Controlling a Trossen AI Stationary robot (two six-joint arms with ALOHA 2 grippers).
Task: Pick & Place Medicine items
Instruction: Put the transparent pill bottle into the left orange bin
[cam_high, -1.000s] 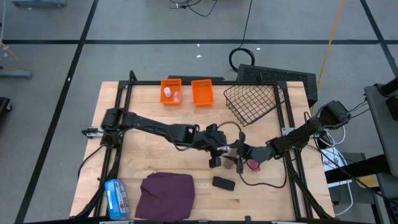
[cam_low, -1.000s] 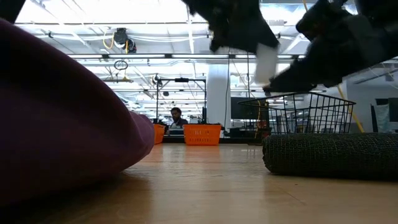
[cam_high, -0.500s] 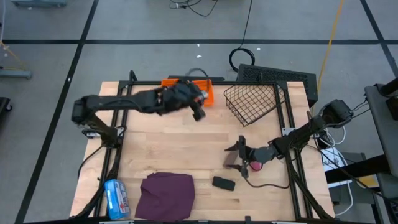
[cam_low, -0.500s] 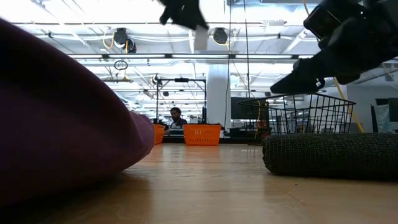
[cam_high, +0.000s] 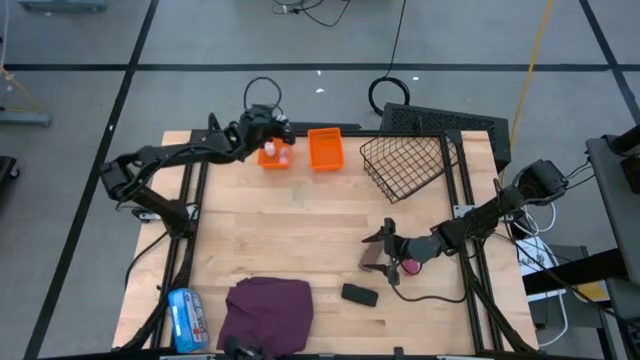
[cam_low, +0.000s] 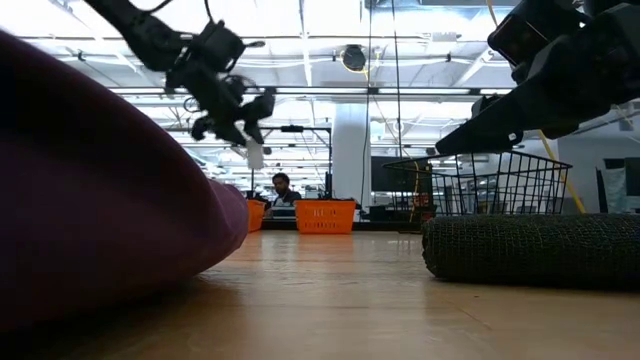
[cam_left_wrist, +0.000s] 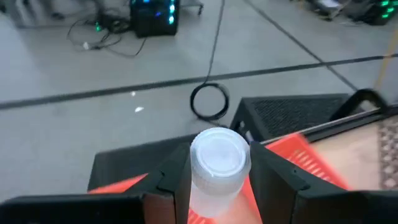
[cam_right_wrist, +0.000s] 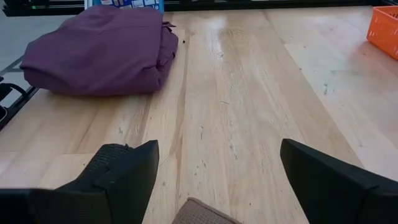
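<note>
Since a second ago, the left arm has swung from the table's middle, where both grippers met, to the far edge. The left gripper (cam_high: 272, 130) now hovers over the left orange bin (cam_high: 274, 148), its fingers clamped around a small white bottle (cam_left_wrist: 219, 163) held upright, cap up. Over the same second the right gripper (cam_high: 385, 248) has spread its fingers wide and holds nothing.

Progress looks partial. The left orange bin already holds small pale items (cam_high: 276, 153), at least one of them pinkish. The white bottle is poised above that bin but not yet let go. Left on the table near the right gripper are a grey-brown oblong (cam_high: 372, 258) just under its open fingers, something pink (cam_high: 407, 266) right beside its wrist, and a black oblong (cam_high: 359, 294) a little nearer the front edge. A second orange bin (cam_high: 325, 148) beside the first appears empty.

Around them: a black wire basket (cam_high: 405, 163) sits tilted at the far right of the table, a purple cloth (cam_high: 268, 311) lies bunched at the front, and a blue-and-white packet (cam_high: 186, 319) rests at the front left corner. A person sits far off in the room behind. Nothing blocks the drop into the bin; the wire basket stands well to the side of the path between the remaining items and the bins.
</note>
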